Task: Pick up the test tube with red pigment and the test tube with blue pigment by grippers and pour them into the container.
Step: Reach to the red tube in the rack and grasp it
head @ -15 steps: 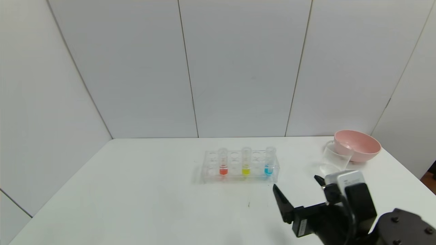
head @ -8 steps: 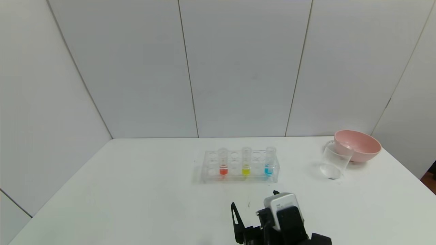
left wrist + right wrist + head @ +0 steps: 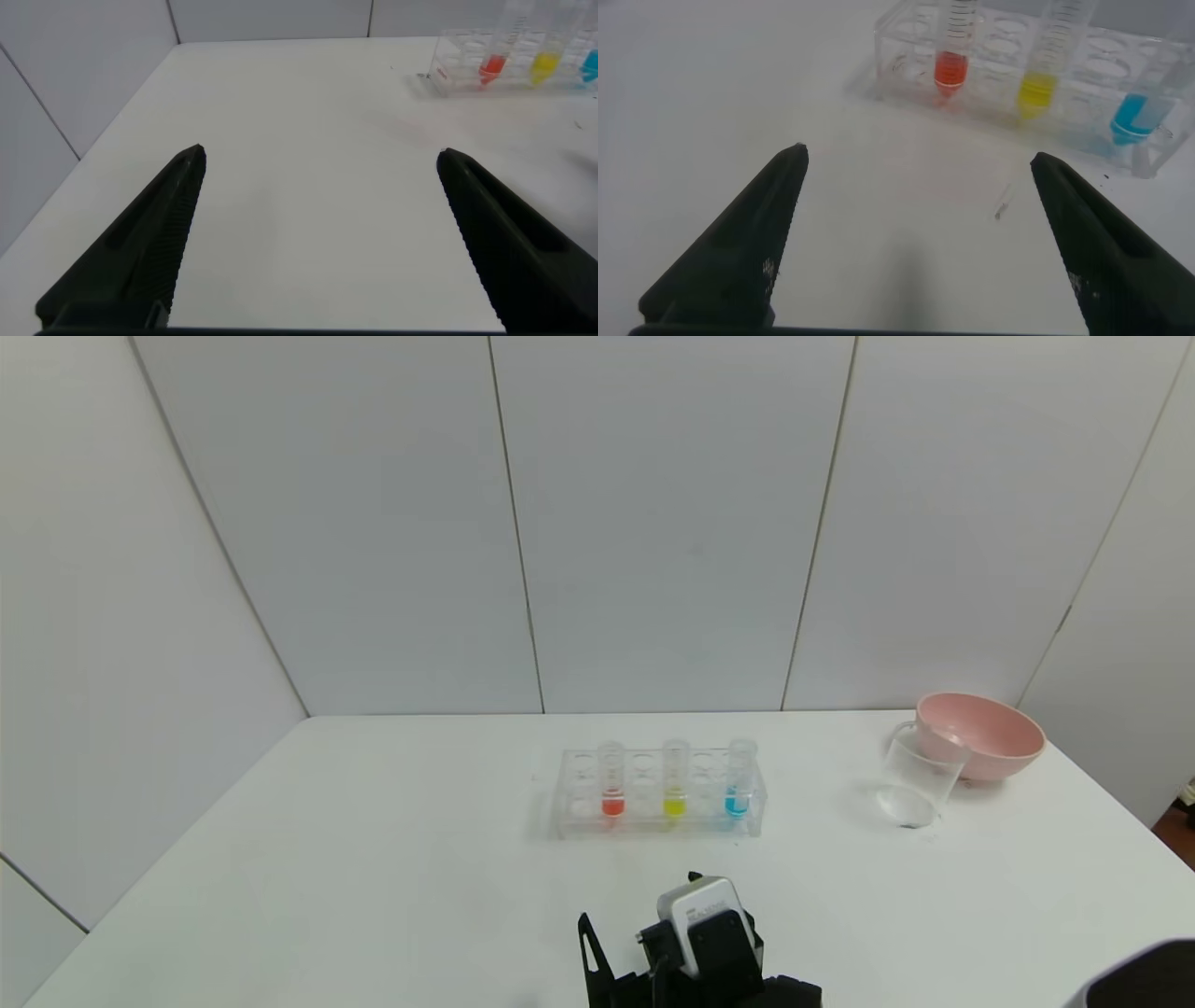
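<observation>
The right hand point(image 3: 644, 933), fingers spread and empty, hovers low over the worktop point(image 3: 373, 859) just short of the rack point(image 3: 658, 793), where the test tube with red pigment point(image 3: 611, 782) stands upright straight ahead, slightly leftward.

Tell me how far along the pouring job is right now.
Nothing is poured yet: the red tube and blue tube stand in the rack, and the container looks empty. The right gripper is open, facing the rack, holding nothing. Both pickups and pours remain.
</observation>
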